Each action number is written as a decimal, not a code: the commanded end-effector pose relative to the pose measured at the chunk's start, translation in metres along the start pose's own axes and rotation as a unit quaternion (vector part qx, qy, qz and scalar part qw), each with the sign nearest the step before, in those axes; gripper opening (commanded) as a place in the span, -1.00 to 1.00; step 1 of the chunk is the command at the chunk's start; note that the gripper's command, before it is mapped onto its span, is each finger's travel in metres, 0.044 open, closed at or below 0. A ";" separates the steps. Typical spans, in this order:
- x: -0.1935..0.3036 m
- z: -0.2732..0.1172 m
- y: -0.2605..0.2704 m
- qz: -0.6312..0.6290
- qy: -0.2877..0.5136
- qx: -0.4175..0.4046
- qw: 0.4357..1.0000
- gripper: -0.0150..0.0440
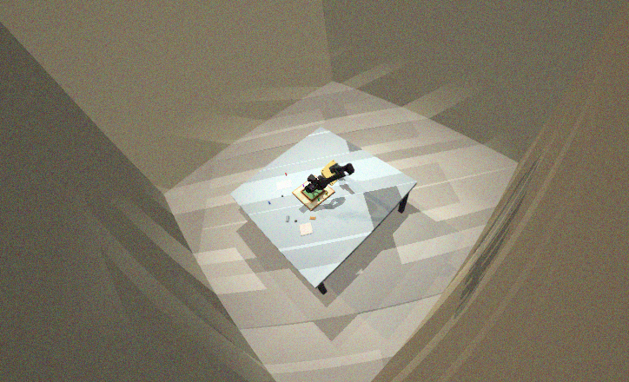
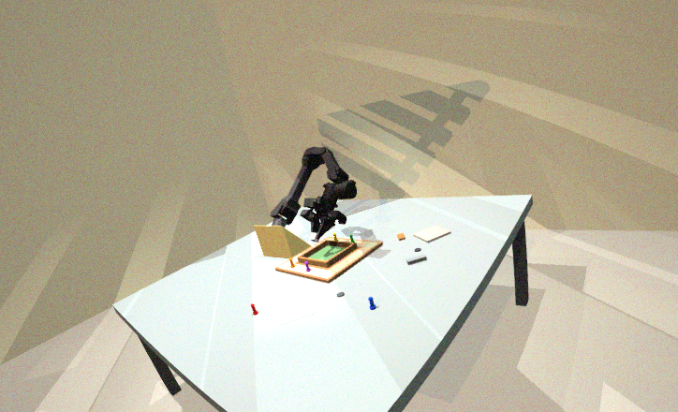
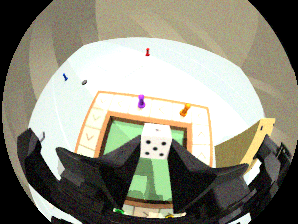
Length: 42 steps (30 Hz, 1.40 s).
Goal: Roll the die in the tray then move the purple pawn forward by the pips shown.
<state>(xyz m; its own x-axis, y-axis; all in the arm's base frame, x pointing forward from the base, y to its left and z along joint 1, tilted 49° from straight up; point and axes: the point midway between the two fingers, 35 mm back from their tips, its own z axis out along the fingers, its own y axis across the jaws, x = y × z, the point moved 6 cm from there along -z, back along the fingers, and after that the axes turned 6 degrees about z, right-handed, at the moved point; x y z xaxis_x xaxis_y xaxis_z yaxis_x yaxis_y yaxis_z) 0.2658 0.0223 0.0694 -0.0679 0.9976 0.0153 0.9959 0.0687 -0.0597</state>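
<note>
My gripper is shut on the white die. In the wrist view the die's near face shows five dark pips. It is held up in the air, and in that view it overlaps the green-floored tray. The tray sits in the middle of the game board, ringed by arrow squares. The purple pawn stands upright on the board's far row in the wrist view, beside the orange pawn.
A yellow pawn and green pawn stand on the board's other side. A tan wedge stands beside the board. Red and blue pawns, a grey bar, an orange block and a pale card are off the board.
</note>
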 end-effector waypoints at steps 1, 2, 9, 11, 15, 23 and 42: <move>-0.009 -0.032 0.010 0.005 -0.010 -0.014 1.000 -0.49; -0.010 -0.039 0.011 0.005 -0.010 -0.014 1.000 -0.49; -0.011 -0.042 0.009 0.005 -0.010 -0.014 1.000 -0.49; -0.011 -0.042 0.009 0.005 -0.010 -0.014 1.000 -0.49; -0.011 -0.044 0.011 0.005 -0.010 -0.014 1.000 -0.49; -0.010 -0.042 0.010 0.007 -0.007 -0.013 1.000 -0.49; -0.040 -0.069 0.012 0.005 -0.011 -0.014 1.000 0.93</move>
<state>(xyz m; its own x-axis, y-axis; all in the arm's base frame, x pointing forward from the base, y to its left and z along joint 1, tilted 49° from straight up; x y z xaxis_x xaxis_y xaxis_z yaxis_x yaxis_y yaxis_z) 0.2846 -0.0122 0.1309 -0.0500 0.9987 -0.0032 0.9983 0.0499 -0.0315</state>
